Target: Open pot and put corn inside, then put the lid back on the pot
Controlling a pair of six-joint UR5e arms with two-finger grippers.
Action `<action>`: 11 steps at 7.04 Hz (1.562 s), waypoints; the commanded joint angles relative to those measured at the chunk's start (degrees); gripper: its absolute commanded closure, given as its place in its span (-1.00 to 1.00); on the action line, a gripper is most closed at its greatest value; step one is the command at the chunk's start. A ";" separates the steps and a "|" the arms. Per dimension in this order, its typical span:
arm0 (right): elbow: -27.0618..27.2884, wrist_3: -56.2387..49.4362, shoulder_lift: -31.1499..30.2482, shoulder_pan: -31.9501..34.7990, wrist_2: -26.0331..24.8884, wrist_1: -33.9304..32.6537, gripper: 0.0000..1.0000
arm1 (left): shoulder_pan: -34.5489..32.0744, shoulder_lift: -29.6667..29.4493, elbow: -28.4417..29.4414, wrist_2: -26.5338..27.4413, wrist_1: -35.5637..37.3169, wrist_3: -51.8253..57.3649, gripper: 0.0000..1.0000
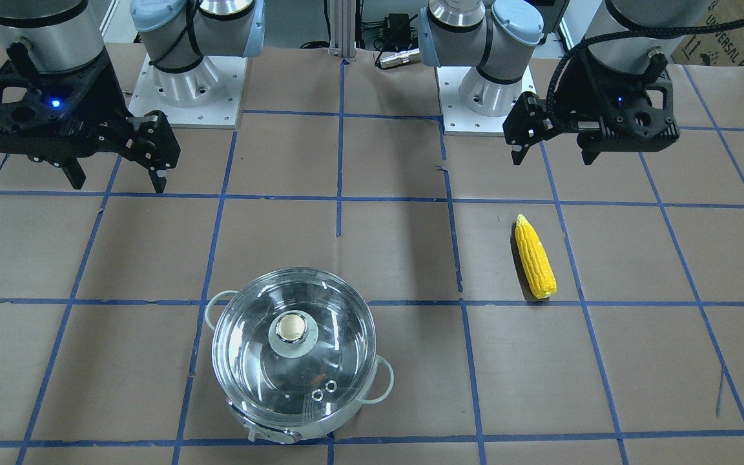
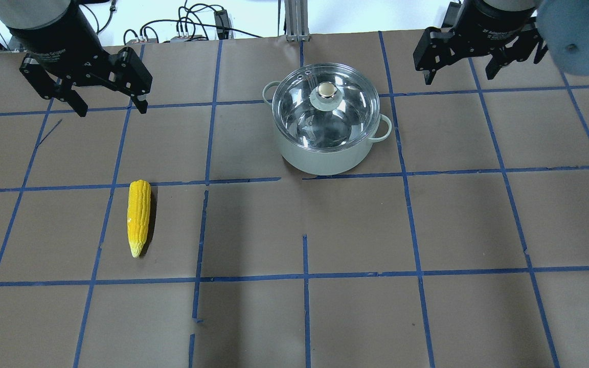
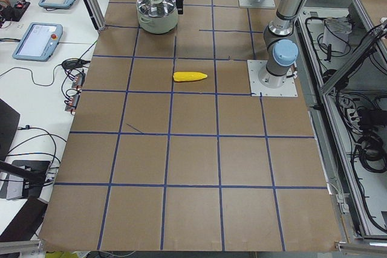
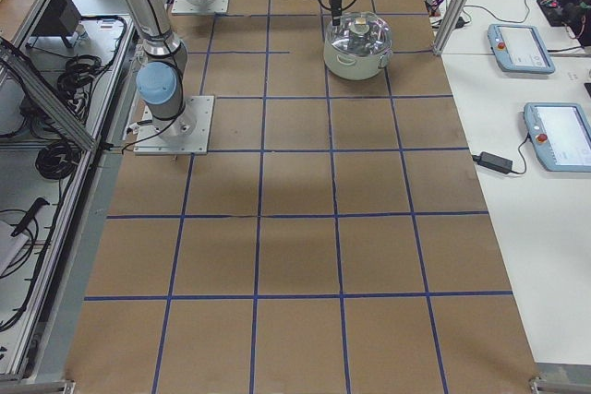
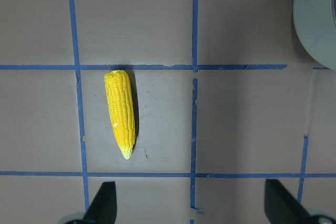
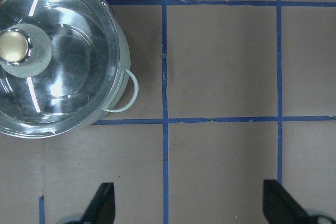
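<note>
- Hovering jaws apart, my right gripper (image 2: 459, 74) is nearer the lid (image 2: 325, 110) on the pot (image 2: 315, 158), leftward.
- My left gripper (image 2: 113, 110), likewise spread, overlooks the corn (image 2: 139, 217) lying near-to-far.

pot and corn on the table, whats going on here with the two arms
Nothing is being handled yet. The left gripper and right gripper both hang open and empty above the table. The pot stands closed with its glass lid on, nearer the right arm. The corn lies flat on the table on the left arm's side, apart from the pot.
</note>
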 commanded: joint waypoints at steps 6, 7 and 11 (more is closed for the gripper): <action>-0.33 -0.29 -0.18 -0.37 2.61 -0.05 -0.99 | 0.00 -0.11 -0.29 0.04 -0.21 0.19 -1.00; -0.24 -0.38 -0.26 -0.37 2.98 -0.05 -0.99 | 0.00 -0.02 -0.29 0.04 -0.21 0.19 -1.00; 0.55 -0.56 -0.35 0.16 3.07 0.39 -0.99 | 0.00 -0.02 -0.29 0.04 -0.21 0.19 -1.00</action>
